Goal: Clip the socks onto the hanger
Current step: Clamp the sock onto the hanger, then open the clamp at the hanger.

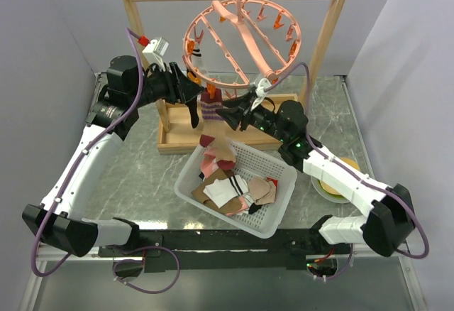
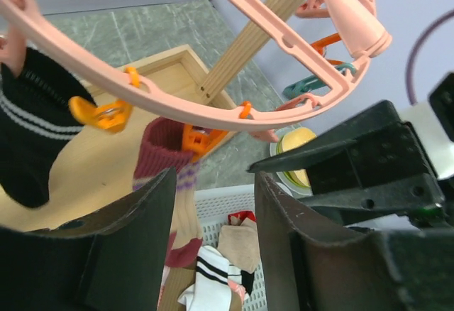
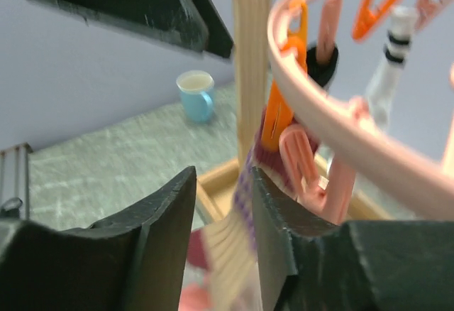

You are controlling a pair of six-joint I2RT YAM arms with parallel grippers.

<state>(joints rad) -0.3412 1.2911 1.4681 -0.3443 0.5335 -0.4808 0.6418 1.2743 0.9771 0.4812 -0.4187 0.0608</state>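
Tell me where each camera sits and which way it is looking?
Top external: high behind the robot, looking down at the hanger and basket; the left arm and right arm show.
Left wrist: on the left arm, looking down past the hanger's ring at the maroon striped sock; the left fingers show.
Right wrist: on the right arm, looking across at an orange clip and wooden post; the right fingers show.
Shared: both wrist views see that sock clipped to the hanger.

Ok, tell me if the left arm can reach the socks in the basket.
Probably yes: the socks lie in an open-topped mesh basket below the left tool, with the clipped maroon striped sock and a black sock hanging nearby.
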